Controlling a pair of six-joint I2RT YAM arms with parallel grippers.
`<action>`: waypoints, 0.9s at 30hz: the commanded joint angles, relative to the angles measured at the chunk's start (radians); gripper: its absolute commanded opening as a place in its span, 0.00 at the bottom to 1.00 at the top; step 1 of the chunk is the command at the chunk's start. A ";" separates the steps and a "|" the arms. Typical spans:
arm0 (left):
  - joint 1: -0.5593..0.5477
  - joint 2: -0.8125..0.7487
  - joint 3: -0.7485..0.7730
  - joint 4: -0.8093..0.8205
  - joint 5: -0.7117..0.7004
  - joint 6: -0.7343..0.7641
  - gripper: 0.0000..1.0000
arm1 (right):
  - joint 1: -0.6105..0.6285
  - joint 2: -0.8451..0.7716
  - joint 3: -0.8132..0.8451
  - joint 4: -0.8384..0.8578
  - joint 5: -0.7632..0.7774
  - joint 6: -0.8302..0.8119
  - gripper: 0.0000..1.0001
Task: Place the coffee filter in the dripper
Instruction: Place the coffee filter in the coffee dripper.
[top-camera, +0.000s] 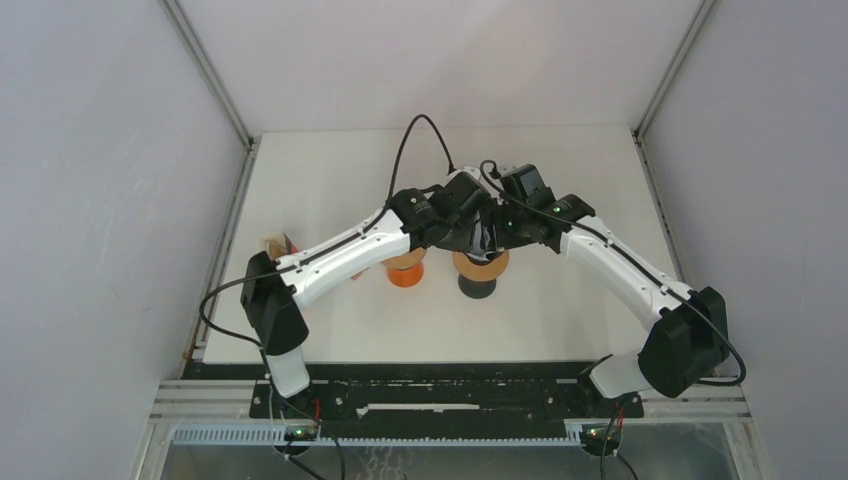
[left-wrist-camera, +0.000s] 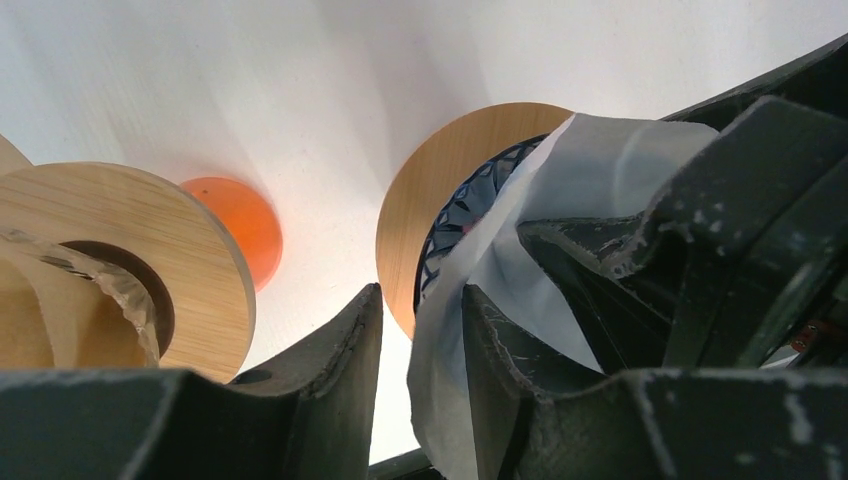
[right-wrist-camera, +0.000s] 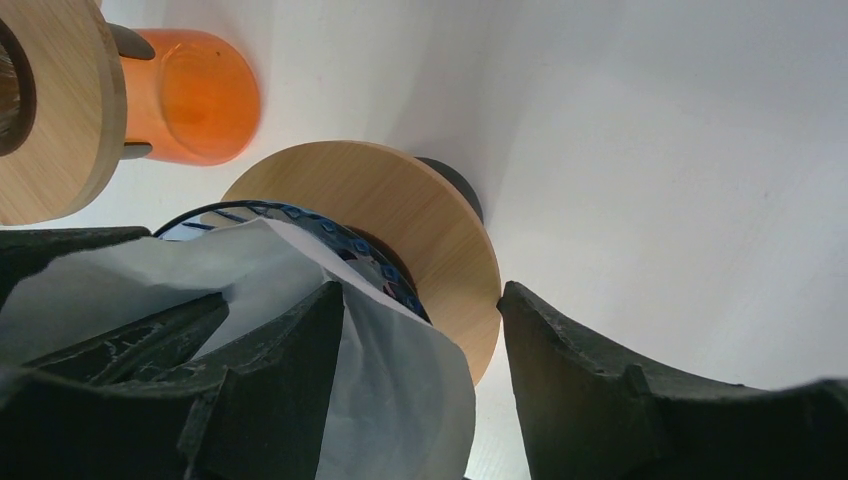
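The filter (left-wrist-camera: 610, 170) is in the dripper (right-wrist-camera: 380, 200) at frame centre, its near edge standing proud. I judge it not fully seated. Left gripper (left-wrist-camera: 422, 295): jaws parted around that edge, not pinching. Right gripper (right-wrist-camera: 422, 290): jaws wide, straddling the rim.

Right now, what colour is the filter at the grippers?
White; the coffee filter shows best in the right wrist view.

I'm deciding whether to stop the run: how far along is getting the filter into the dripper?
Done: the white filter reaches partly into the dripper. In hand: the left gripper and right gripper are both at it, jaws apart, paper between their fingers. Remaining: the paper rides over the rim, so seat it and withdraw.
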 joint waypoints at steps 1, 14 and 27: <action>0.010 -0.079 -0.016 0.015 -0.001 -0.007 0.40 | 0.024 -0.037 -0.012 0.004 0.067 -0.035 0.68; 0.010 -0.077 -0.044 0.015 0.011 -0.013 0.40 | 0.053 -0.054 0.005 -0.011 0.119 -0.053 0.69; 0.010 -0.062 -0.050 0.015 0.005 -0.013 0.40 | 0.056 0.020 0.004 -0.023 0.122 -0.060 0.69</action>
